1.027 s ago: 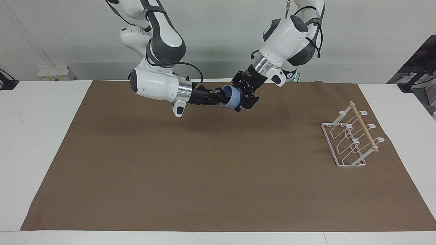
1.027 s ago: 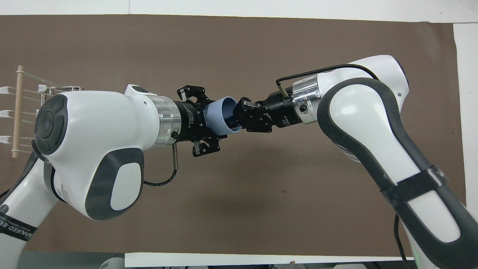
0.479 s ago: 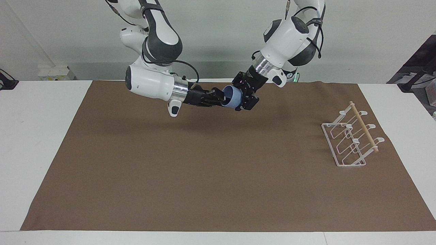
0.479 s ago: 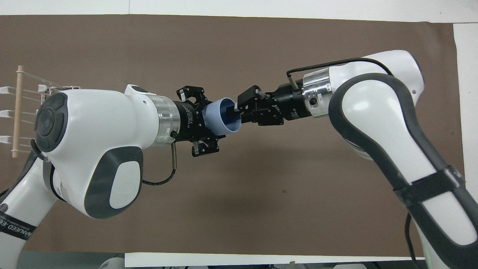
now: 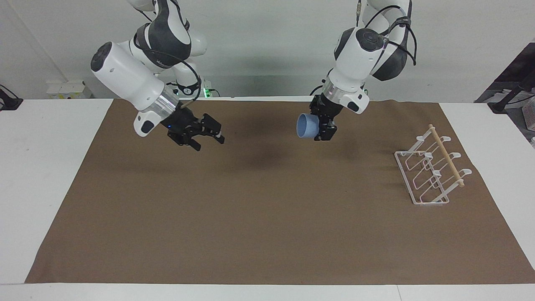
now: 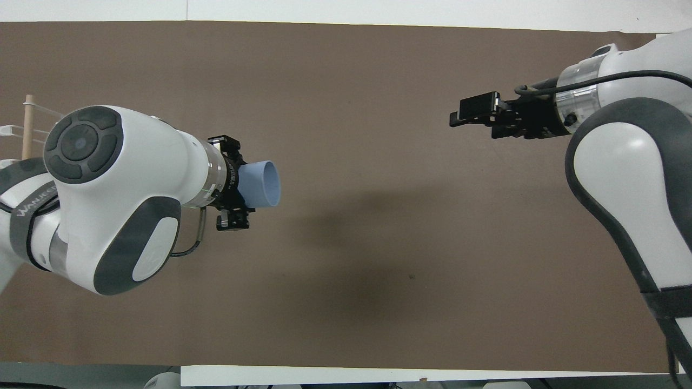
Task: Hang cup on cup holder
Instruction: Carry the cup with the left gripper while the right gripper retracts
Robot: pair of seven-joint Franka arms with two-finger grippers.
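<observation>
The light-blue cup (image 5: 306, 126) (image 6: 263, 183) hangs in the air on its side, its mouth toward the right arm's end of the table. My left gripper (image 5: 321, 126) (image 6: 238, 182) is shut on its narrow base end, over the brown mat. My right gripper (image 5: 209, 143) (image 6: 459, 112) is open and holds nothing, well apart from the cup, over the mat toward the right arm's end. The white wire cup holder (image 5: 431, 172) with its wooden rod stands on the mat at the left arm's end; in the overhead view only the rod's end (image 6: 27, 125) shows past the left arm.
A brown mat (image 5: 267, 217) covers most of the white table (image 5: 50, 167). Nothing else lies on it between the grippers and the cup holder.
My right gripper has opened, let go of the cup's rim and drawn back toward its own end. My left gripper has carried the cup a little toward the cup holder.
</observation>
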